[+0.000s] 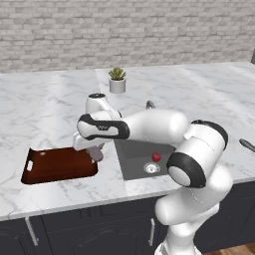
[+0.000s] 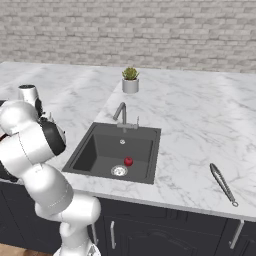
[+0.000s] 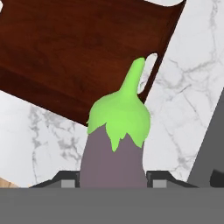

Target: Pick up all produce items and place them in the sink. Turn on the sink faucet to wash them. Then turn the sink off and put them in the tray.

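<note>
I have the eggplant (image 3: 114, 151) pinched in my pincer (image 1: 95, 153), its long axis running out along my fingers, green tip leading toward the wooden tray (image 1: 55, 167). I hang at the tray's right edge, beside the sink (image 2: 100, 150), so I must still move left over the tray before the drop. The eggplant is dull purple, capped bright green. The red fruit (image 2: 128, 161) sits by the drain.
</note>
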